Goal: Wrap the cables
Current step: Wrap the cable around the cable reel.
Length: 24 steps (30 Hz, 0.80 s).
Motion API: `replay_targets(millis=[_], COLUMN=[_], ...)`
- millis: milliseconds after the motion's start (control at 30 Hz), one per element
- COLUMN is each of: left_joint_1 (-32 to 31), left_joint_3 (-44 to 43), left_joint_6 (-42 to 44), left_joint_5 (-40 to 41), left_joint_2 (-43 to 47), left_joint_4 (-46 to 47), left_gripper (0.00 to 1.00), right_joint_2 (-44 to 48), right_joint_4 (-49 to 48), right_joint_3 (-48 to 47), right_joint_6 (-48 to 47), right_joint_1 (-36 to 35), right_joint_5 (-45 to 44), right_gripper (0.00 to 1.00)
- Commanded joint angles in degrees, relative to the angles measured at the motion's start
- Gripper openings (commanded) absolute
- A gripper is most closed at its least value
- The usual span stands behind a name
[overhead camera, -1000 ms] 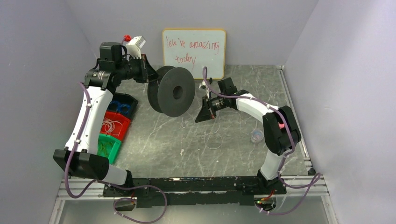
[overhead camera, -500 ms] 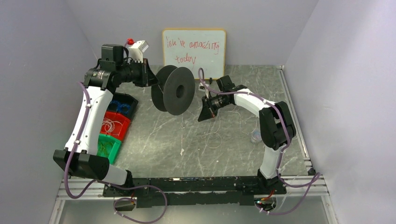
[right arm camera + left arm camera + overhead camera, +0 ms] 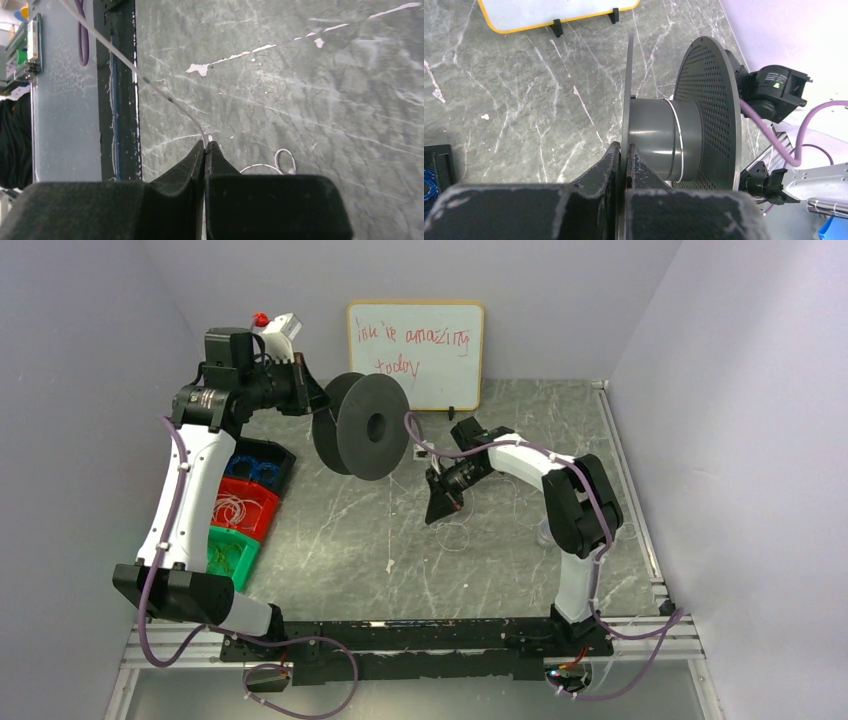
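cable (image 3: 155, 87) sits pinched between right claw (image 3: 205, 146) tips.

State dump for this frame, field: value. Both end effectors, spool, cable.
left end effector: shut on one flange of the spool
right end effector: shut on the cable
spool: appears lifted, axis roughly level, one cable turn visible on the hub
cable slack: loose loops on the table near the right end effector

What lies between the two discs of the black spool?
In the left wrist view, the discs of the spool are joined by a grey hub, and a thin whitish cable runs around it.
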State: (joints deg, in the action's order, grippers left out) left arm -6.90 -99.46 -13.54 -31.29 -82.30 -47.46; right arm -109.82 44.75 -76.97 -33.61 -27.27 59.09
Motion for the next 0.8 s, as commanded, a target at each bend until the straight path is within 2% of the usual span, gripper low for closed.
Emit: replay_targets(millis=[0,133,267,433,533,767], left_joint_1=[0.92,2.05,2.06,1.51,-0.82,-11.55], left_joint_3=[-4.02,-4.59,-2.08,5.08,8.64,14.63], left_joint_6=[-2.89,-1.26,4.2,11.16,14.65,20.83], left_joint_5=[-4.6,-7.97,-9.86,-8.74,-6.52,5.97], left_joint_2=[1.05,1.2,2.32,4.96,5.64,4.98], left_joint_4=[5.1,4.34,2.86,3.1,3.62,5.15], left_gripper=[0.03,0.03,0.02,0.03,0.03,0.02], right_joint_2=[-1.44,-1.71,-1.95,-4.41,-4.46,-5.4], right_joint_4=[2.31,-1.39,-5.05,0.06,1.9,2.21], right_joint_3=[-1.24,-1.25,-2.4,-9.92,-13.88,-22.33], right_joint_6=[-4.05,1.65,11.6,18.23,19.95,25.37], right_joint_1=[-0.47,2.1,7.12,12.43,12.93,13.19], right_joint_5=[0.66,-1.35,-2.7,-0.3,0.34,-2.15], right_gripper=[0.01,0.0,0.0,0.0,0.0,0.0])
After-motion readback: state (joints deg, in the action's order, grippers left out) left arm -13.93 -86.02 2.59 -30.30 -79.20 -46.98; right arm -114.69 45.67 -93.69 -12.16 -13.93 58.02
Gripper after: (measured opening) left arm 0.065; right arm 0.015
